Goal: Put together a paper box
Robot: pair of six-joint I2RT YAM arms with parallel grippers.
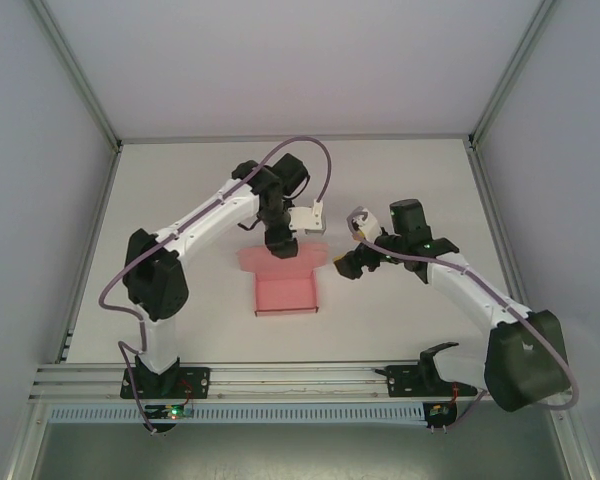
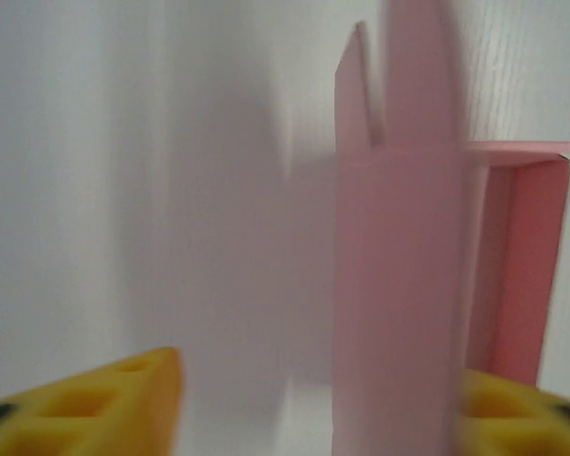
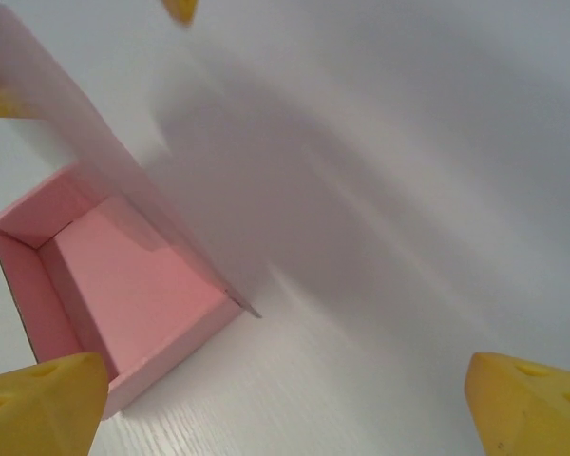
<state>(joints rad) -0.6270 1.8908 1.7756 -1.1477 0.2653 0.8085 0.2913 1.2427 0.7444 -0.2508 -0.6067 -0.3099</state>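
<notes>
Left gripper (image 2: 318,404): jaws apart. An upright pink flap (image 2: 399,285) stands between the yellow fingers (image 2: 123,404), close against the one on the right of the wrist view and well clear of the other. No clamping is evident.

Right gripper (image 3: 285,399): jaws spread wide, with nothing between them but bare surface and one corner of the tray.

The paper box (image 1: 288,292) sits on the white table (image 1: 400,180), centrally between the two arms. It is an open-topped tray with its walls up and the flap raised at the far side. The left gripper is over that far edge. The right gripper is just beside the box's far right corner.
</notes>
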